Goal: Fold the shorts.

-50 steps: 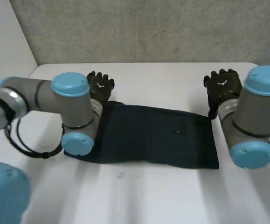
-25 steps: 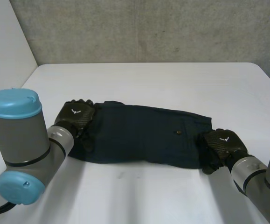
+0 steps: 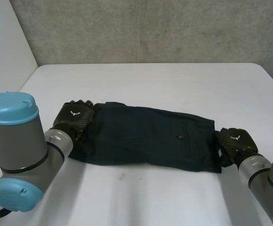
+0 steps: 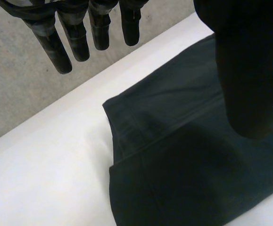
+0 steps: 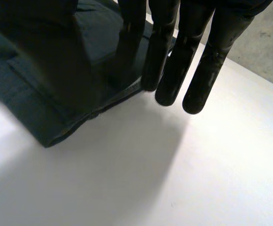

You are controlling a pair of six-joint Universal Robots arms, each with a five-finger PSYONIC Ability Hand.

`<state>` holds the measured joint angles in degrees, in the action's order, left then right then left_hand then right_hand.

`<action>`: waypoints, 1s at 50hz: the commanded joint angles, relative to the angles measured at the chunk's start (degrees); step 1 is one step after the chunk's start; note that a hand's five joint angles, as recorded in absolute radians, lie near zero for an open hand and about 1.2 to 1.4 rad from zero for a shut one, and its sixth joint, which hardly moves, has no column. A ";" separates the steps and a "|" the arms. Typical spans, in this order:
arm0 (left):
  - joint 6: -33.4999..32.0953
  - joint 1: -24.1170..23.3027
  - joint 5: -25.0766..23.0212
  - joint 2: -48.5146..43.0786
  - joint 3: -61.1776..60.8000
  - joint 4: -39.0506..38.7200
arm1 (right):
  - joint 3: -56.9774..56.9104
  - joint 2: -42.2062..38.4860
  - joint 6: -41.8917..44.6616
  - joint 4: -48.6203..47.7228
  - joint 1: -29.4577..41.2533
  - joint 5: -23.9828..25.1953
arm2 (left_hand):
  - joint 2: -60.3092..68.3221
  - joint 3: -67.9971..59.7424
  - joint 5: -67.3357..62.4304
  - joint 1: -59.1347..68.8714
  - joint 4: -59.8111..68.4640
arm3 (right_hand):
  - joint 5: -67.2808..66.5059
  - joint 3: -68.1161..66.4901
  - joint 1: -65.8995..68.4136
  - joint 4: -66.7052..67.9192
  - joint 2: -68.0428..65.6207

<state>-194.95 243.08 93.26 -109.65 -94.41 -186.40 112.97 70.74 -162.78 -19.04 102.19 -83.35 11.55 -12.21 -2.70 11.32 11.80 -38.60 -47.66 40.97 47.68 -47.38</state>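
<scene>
Nearest, low in the frame's corners, both arms reach in. The left hand [image 3: 75, 118] sits at the left end of the dark shorts [image 3: 150, 136], fingers straight, gripping nothing. The right hand [image 3: 235, 142] sits at their right end, fingers likewise straight. The shorts lie flat mid-frame on the white table [image 3: 174, 82].

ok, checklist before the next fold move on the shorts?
1. Shorts lying flat on the table: ok.
2. Left robot hand at the shorts' left end, open: ok.
3. Right robot hand at the right end, open: ok.
4. Cloth gripped by either hand: not ok, the edge lies flat.
5. Right fingertips touching the table: cannot tell.
</scene>
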 commanded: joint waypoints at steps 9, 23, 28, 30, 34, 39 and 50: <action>0.01 0.03 0.00 1.01 -1.12 -0.54 | 1.72 2.48 -0.70 5.06 -0.15 1.44 | -1.55 2.21 2.70 -1.32 -1.80 | 9.24 8.31 -1.62 -8.33 8.03; 0.01 0.03 0.00 1.10 -1.30 -0.89 | 1.38 2.74 -0.96 5.50 0.11 2.75 | -1.55 2.21 2.70 -1.32 -1.80 | 17.82 16.89 -10.20 -16.91 16.61; 0.01 0.03 0.00 1.01 -1.30 -0.98 | 0.58 2.65 -1.05 5.24 0.29 2.93 | -1.55 2.21 2.70 -1.32 -1.80 | 17.15 16.21 -9.53 -16.24 15.94; 0.01 0.03 0.00 1.01 -1.30 -0.98 | 0.23 2.22 -1.05 4.80 0.38 3.11 | -1.55 2.21 2.70 -1.32 -1.80 | 16.31 15.38 -8.69 -15.40 15.10; 0.01 0.03 0.00 1.01 -1.30 -1.24 | -0.91 0.12 -1.14 4.54 0.73 3.02 | -1.55 2.21 2.70 -1.32 -1.80 | 13.97 13.03 -6.34 -13.05 12.76; 0.01 0.12 0.00 0.93 -1.56 -1.68 | -2.67 -1.92 -1.31 4.27 1.43 2.93 | -1.55 2.21 2.70 -1.32 -1.80 | 10.42 9.49 -2.80 -9.51 9.21; 0.01 0.56 -0.09 0.93 -1.74 -2.04 | -3.99 -3.94 -2.02 4.10 2.22 2.93 | -1.55 2.21 2.70 -1.32 -1.80 | -1.48 -2.41 9.10 2.39 -2.69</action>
<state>-194.94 243.54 93.18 -108.69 -96.12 -188.43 109.25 67.53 -164.69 -14.79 103.86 -80.42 11.55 -12.21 -2.70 11.32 11.80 -23.29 -35.46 28.17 35.13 -35.28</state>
